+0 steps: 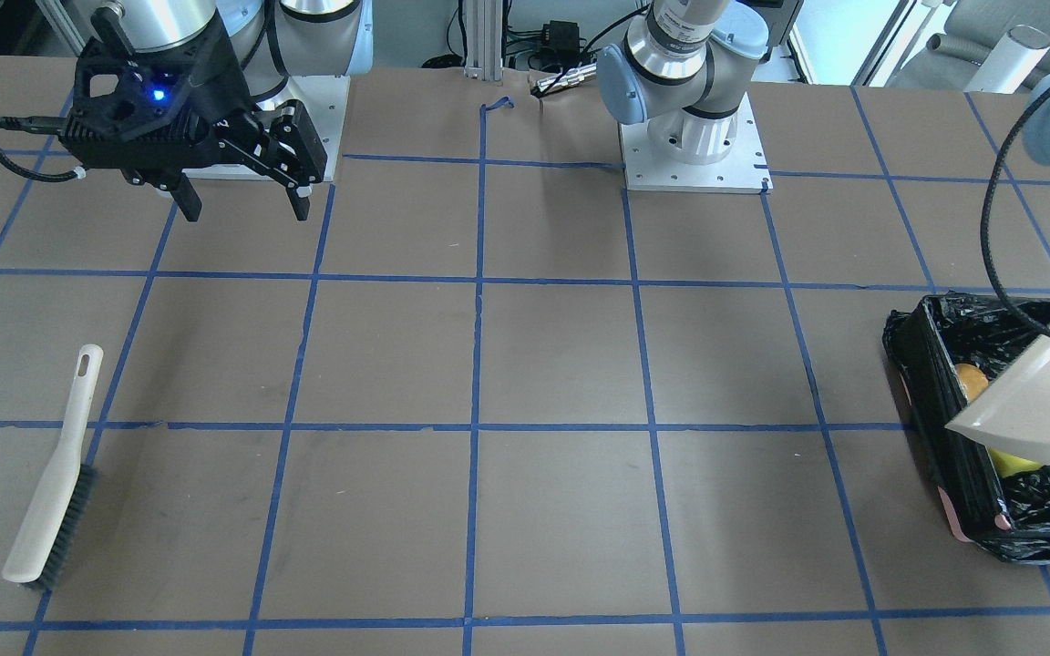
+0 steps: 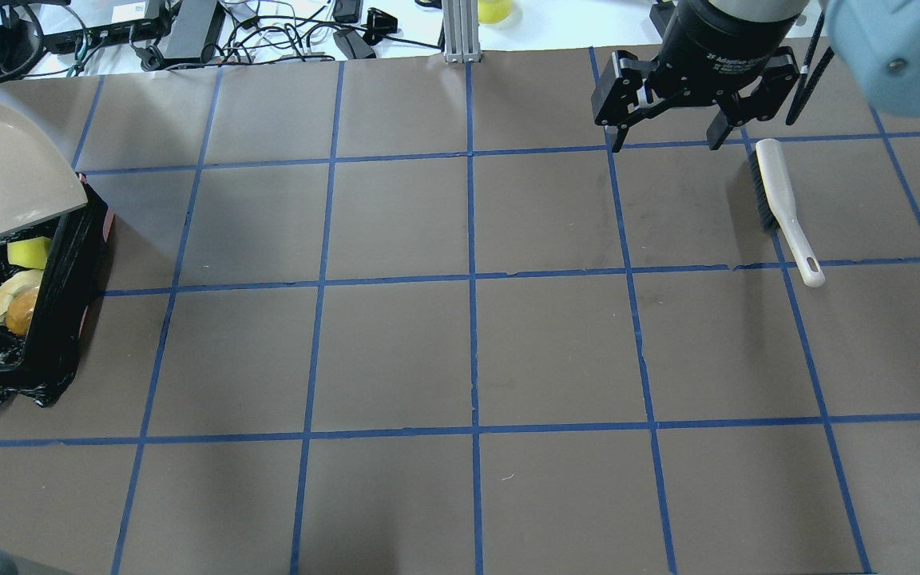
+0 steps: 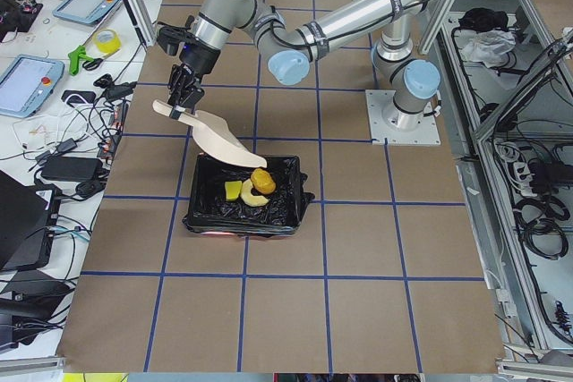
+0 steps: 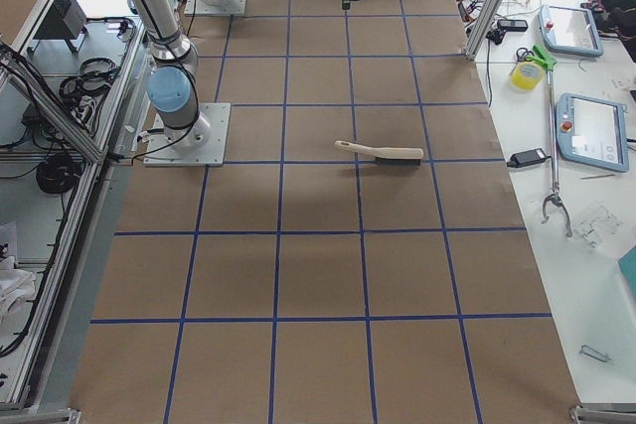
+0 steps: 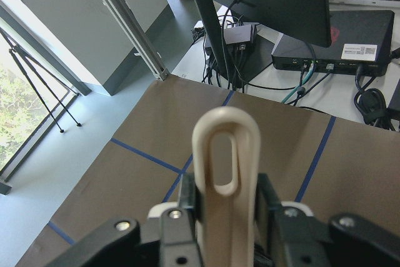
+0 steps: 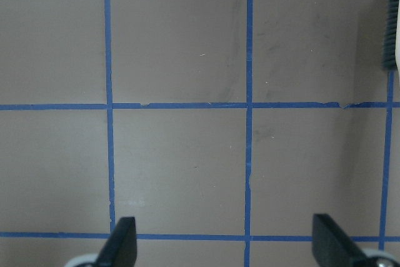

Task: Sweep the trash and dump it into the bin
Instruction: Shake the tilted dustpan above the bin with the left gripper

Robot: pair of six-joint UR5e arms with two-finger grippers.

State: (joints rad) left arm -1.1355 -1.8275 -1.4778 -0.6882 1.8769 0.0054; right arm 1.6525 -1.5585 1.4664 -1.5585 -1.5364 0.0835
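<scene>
Exterior left: left gripper (image 3: 182, 106) pinches dustpan (image 3: 219, 139) above bin (image 3: 277, 214); right gripper (image 2: 665, 142) spread wide.

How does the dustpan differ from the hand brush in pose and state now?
The dustpan is gripped by the left gripper and tilted over the bin; the brush lies flat on the table, unheld. The dustpan is a broad scoop; the brush is slim. Both are beige.
</scene>
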